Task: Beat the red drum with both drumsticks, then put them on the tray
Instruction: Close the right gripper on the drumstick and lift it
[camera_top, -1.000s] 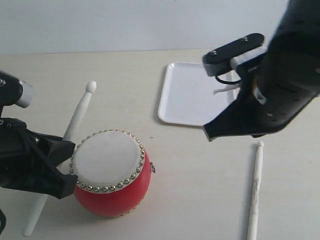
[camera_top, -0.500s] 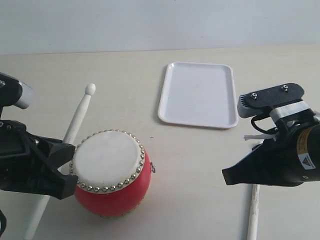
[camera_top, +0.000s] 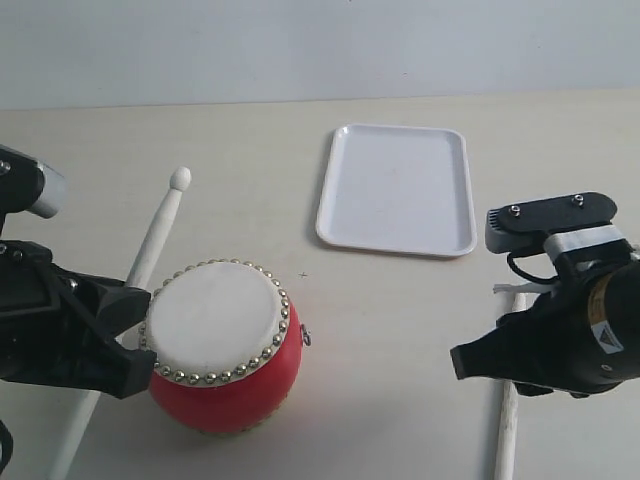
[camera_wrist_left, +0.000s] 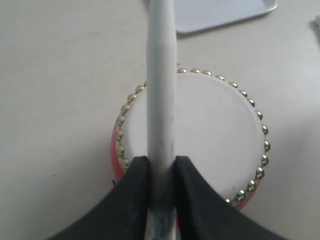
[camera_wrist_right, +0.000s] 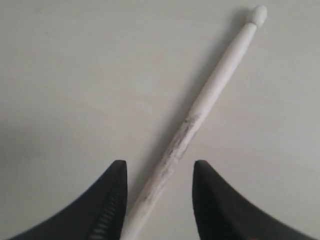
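The red drum (camera_top: 225, 345) with its studded off-white top (camera_wrist_left: 210, 130) stands at the front left of the table. My left gripper (camera_top: 125, 335) is shut on one drumstick (camera_top: 155, 235), which slants up past the drum's left side. In the left wrist view that stick (camera_wrist_left: 161, 75) runs from the jaws (camera_wrist_left: 161, 167) across the drum skin. The other drumstick (camera_top: 508, 430) lies flat on the table at the front right. My right gripper (camera_top: 470, 362) hovers low over it, open. In the right wrist view the stick (camera_wrist_right: 215, 85) passes between the spread fingers (camera_wrist_right: 159, 165), untouched. The white tray (camera_top: 395, 185) is empty.
The tray sits at the back centre-right, its corner also showing in the left wrist view (camera_wrist_left: 220, 12). Bare beige tabletop (camera_top: 400, 320) lies between the drum and the right arm. A pale wall bounds the table's far edge.
My right arm has come down from above the tray to just over the lying drumstick, and its jaws have opened. The left gripper and its stick have not moved.
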